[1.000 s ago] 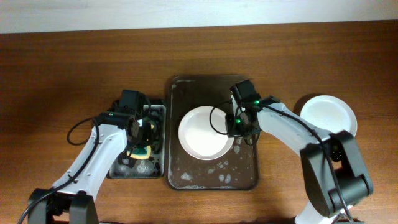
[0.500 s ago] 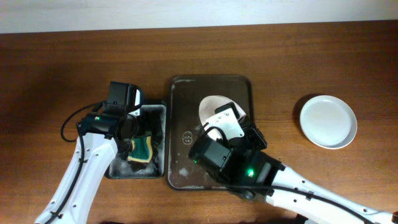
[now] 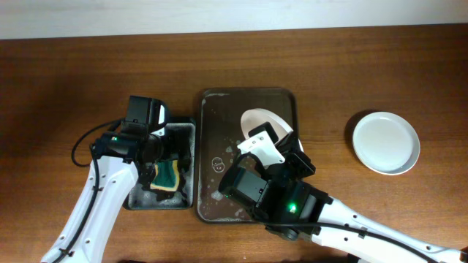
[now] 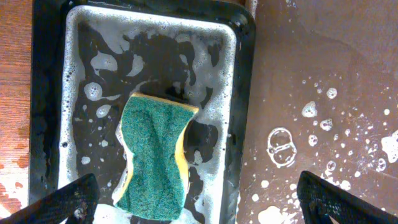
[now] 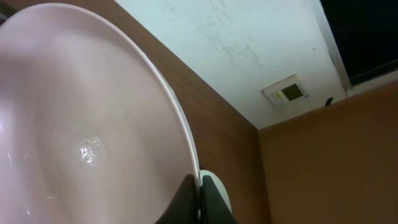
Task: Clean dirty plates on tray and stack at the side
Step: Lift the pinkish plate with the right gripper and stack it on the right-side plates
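Observation:
One white plate (image 3: 257, 119) is lifted and tilted on edge above the dark brown tray (image 3: 219, 120). In the right wrist view my right gripper (image 5: 199, 199) is shut on the rim of this plate (image 5: 93, 124). The raised right arm hides much of the tray's near half. A second white plate (image 3: 386, 142) lies flat on the table to the right, and a sliver of it (image 5: 219, 190) shows behind the fingers. My left gripper (image 4: 199, 204) hangs open over the small black tray (image 4: 46, 93); nothing is between its fingers (image 4: 62, 202).
A green and yellow sponge (image 4: 155, 155) lies in soapy water in the small black tray (image 3: 186, 128), left of the brown tray. Foam and bubbles (image 4: 281, 144) spot the brown tray's wet floor (image 4: 323, 74). Bare wooden table (image 3: 66, 80) surrounds both trays.
My right gripper has lifted the plate off the brown tray and tipped it on edge. My left gripper has opened wide, letting the sponge go into the black tray.

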{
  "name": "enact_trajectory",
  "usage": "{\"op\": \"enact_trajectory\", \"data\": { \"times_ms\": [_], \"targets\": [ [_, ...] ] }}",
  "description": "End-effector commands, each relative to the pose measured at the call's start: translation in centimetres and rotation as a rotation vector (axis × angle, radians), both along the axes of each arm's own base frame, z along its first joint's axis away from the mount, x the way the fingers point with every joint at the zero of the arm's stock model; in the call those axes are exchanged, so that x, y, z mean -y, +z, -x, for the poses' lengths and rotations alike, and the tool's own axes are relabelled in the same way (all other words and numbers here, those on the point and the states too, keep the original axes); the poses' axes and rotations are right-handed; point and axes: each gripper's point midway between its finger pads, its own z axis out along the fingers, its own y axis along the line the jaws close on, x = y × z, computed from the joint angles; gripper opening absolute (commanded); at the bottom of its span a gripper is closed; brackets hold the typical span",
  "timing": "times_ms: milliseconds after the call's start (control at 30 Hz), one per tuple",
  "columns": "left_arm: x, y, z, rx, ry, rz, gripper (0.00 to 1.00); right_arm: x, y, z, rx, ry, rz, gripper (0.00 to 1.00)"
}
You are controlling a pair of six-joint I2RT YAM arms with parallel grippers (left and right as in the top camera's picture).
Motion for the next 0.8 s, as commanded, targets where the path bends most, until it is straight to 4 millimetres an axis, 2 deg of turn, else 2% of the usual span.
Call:
{"op": "enact_trajectory", "data": {
  "times_ms": [0, 67, 100, 133, 200, 233, 300, 333, 367, 400, 433, 467, 500, 533, 567, 633, 667, 700, 733, 767],
  "targets": [
    [0.1, 0.8, -0.3, 0.023, -0.004, 0.012, 1.0, 3.2, 2.0, -1.1, 0.099, -0.139, -0.036, 0.04],
    [0.1, 0.8, -0.3, 0.023, -0.004, 0.012, 1.0, 5.3, -2.1, -2.9, -0.088, -0.215, -0.256, 0.04],
    [0.1, 0.8, -0.3, 0.023, -0.004, 0.012, 1.0, 5.5, -4.3, -3.3, -0.193, -0.247, -0.428, 0.04],
    [0.1, 0.8, -0.3, 0.023, -0.004, 0.012, 1.0, 5.7, -5.7, -3.5, -0.277, -0.255, -0.521, 0.04],
    [0.1, 0.8, -0.3, 0.023, -0.004, 0.012, 1.0, 7.4, -6.9, -4.3, -0.364, -0.306, -0.7, 0.04],
    [0.1, 0.9, -0.3, 0.024, -0.004, 0.012, 1.0, 9.9, -7.5, -4.9, -0.42, -0.368, -0.895, 0.04],
    [0.1, 0.9, -0.3, 0.024, -0.004, 0.012, 1.0, 13.5, -7.8, -5.5, -0.421, -0.45, -1.074, 0.04],
    [0.1, 0.8, -0.3, 0.023, -0.004, 0.012, 1.0, 18.5, -7.9, -5.8, -0.354, -0.569, -1.177, 0.04],
    [0.1, 0.8, -0.3, 0.023, -0.004, 0.012, 1.0, 22.0, -8.3, -5.6, -0.304, -0.652, -1.238, 0.04],
    [0.1, 0.8, -0.3, 0.023, -0.004, 0.012, 1.0, 24.6, -8.7, -5.3, -0.264, -0.723, -1.27, 0.04],
    [0.1, 0.8, -0.3, 0.023, -0.004, 0.012, 1.0, 28.8, -10.0, -4.5, -0.198, -0.87, -1.323, 0.04],
    [0.1, 0.8, -0.3, 0.023, -0.004, 0.012, 1.0, 32.0, -11.8, -3.6, -0.174, -0.979, -1.349, 0.04],
    [0.1, 0.8, -0.3, 0.023, -0.004, 0.012, 1.0, 33.3, -13.0, -3.3, -0.171, -1.021, -1.357, 0.04],
    [0.1, 0.9, -0.3, 0.024, -0.004, 0.012, 1.0, 34.7, -15.2, -2.7, -0.2, -1.091, -1.373, 0.04],
    [0.1, 0.9, -0.3, 0.024, -0.004, 0.012, 1.0, 35.0, -16.9, -2.3, -0.238, -1.133, -1.382, 0.04],
    [0.1, 0.9, -0.3, 0.024, -0.004, 0.012, 1.0, 35.1, -18.9, -1.9, -0.29, -1.177, -1.378, 0.04],
    [0.1, 0.8, -0.3, 0.023, -0.004, 0.012, 1.0, 35.3, -18.3, -2.1, -0.274, -1.171, -1.373, 0.38],
    [0.1, 0.8, -0.3, 0.023, -0.004, 0.012, 1.0, 35.1, -16.1, -2.6, -0.247, -1.135, -1.387, 0.47],
    [0.1, 0.8, -0.3, 0.023, -0.004, 0.012, 1.0, 34.4, -13.2, -3.1, -0.223, -1.075, -1.426, 0.49],
    [0.1, 0.8, -0.3, 0.023, -0.004, 0.012, 1.0, 32.9, -8.3, -3.7, -0.184, -0.938, -1.473, 0.49]
  ]
}}
